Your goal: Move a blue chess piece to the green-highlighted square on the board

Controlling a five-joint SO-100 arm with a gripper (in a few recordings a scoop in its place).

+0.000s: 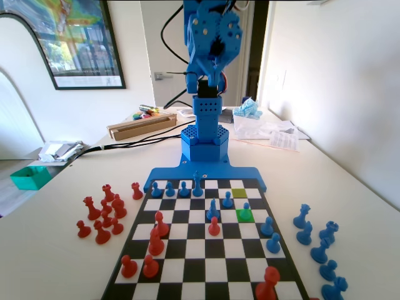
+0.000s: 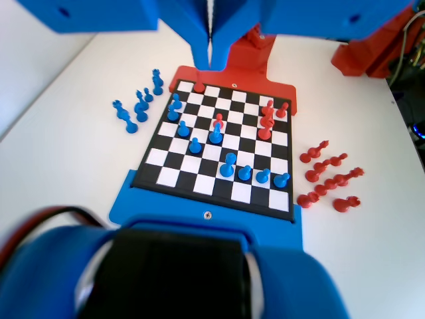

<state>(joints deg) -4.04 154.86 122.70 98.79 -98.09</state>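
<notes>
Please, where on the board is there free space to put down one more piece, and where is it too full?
On the board, the middle squares of the near rows, between the red pawns at left and the red piece at the near right corner, lie bare. Crowded: around the green-highlighted square, where a blue chess piece stands, and the far row.

Board: you have one flat black-and-white checkered chessboard (image 1: pixel 203 250).
Coloured squares: two, one bright green square (image 1: pixel 240 217) and one duller yellow-olive square (image 1: pixel 238 193).
Blue on the board: you can count nine blue plastic chess pieces (image 1: pixel 214 209).
Blue off the board: about six blue pieces (image 1: pixel 320 250) by its right edge, fixed view.
Red on the board: six red plastic chess pieces (image 1: pixel 155 240).
Red off the board: roughly nine red pieces (image 1: pixel 103 212) by its left edge; the cluster overlaps.
</notes>
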